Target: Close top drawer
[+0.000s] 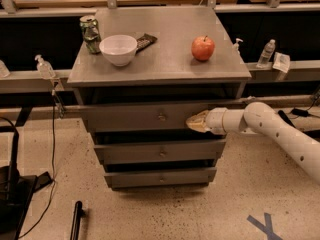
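The top drawer point(130, 116) is a wide grey front panel with a small round knob point(161, 117) at its centre, just under the cabinet top. It stands slightly proud of the cabinet body. My gripper point(194, 122) comes in from the right on a white arm point(280, 134). Its tan fingertips rest against the right part of the drawer front, right of the knob. Two narrower grey drawer fronts point(161, 153) sit below.
On the cabinet top point(165, 64) stand a white bowl point(118, 49), a green can point(90, 33), a dark flat packet point(145, 41) and a red apple point(202, 48). Bottles point(266, 53) sit on the rail behind. A dark stand point(12, 184) and cables lie at the left on the floor.
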